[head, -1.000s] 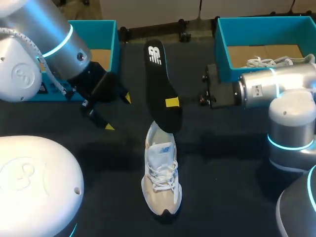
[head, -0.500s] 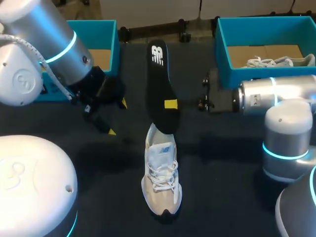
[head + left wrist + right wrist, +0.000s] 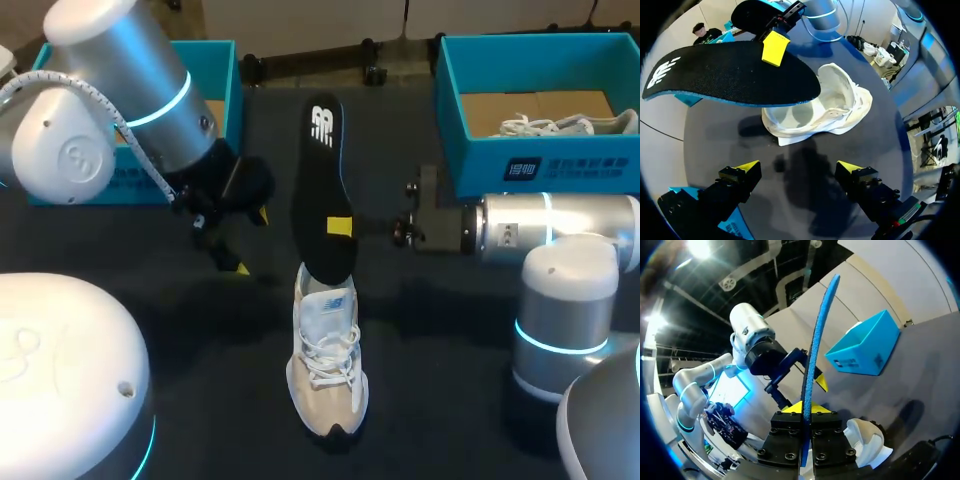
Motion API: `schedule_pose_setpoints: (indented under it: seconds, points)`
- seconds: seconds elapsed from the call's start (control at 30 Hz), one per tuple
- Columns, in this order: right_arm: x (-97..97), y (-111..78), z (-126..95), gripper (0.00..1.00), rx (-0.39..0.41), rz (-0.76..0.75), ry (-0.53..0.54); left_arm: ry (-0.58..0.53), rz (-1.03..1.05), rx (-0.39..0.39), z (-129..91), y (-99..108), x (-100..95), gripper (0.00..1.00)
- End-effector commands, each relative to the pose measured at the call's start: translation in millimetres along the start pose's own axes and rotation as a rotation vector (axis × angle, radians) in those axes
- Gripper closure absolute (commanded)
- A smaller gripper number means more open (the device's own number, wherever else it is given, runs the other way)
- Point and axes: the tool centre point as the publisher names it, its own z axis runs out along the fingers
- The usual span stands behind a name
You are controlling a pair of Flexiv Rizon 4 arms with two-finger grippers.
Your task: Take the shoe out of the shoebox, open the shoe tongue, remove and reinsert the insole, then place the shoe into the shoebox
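Note:
A black insole (image 3: pixel 322 180) with a blue underside hangs above the table, its lower end over the heel opening of the white and beige shoe (image 3: pixel 328 360). My right gripper (image 3: pixel 340 226) is shut on the insole's edge from the right. In the right wrist view the insole (image 3: pixel 816 347) stands edge-on between the closed fingers (image 3: pixel 805 410). To the insole's left, my left gripper (image 3: pixel 250 242) is open and holds nothing. From the left wrist, the left gripper (image 3: pixel 799 167) faces the shoe (image 3: pixel 830 107) and the insole (image 3: pixel 730 75) ahead of it.
A teal shoebox (image 3: pixel 540 170) at the back right holds a second shoe (image 3: pixel 560 125). Another teal box (image 3: pixel 222 60) stands at the back left, behind my left arm. The shoe lies on dark tabletop (image 3: pixel 440 340), toe toward the front edge.
My right gripper has carried the insole slightly toward the front, down nearer the shoe. My left arm has swung right, bringing its open gripper closer to the insole.

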Motion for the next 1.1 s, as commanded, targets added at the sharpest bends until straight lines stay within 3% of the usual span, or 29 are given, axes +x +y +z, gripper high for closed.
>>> schedule_pose_setpoints:
  seconds: [0.03,0.33,0.77,0.9,1.1]
  points:
    - [0.4,-1.4,2,1.0,-0.027,-0.02,-0.011,0.004,-0.009,0.009,5,1,1.9,0.0]
    - [-3.4,-5.8,-2,1.0,-0.112,-0.058,0.001,0.02,-0.055,0.024,23,0,17.3,0.0]
    - [-16.4,-5.1,12,1.0,-0.118,-0.09,0.012,0.042,-0.023,0.006,41,-7,31.3,0.0]
    - [-20.9,-7.1,13,1.0,-0.069,-0.093,-0.009,0.052,-0.053,-0.003,48,-9,32.6,0.0]
    - [-20.9,-7.1,13,1.0,-0.069,-0.093,-0.009,0.052,-0.053,-0.003,48,-9,32.6,0.0]
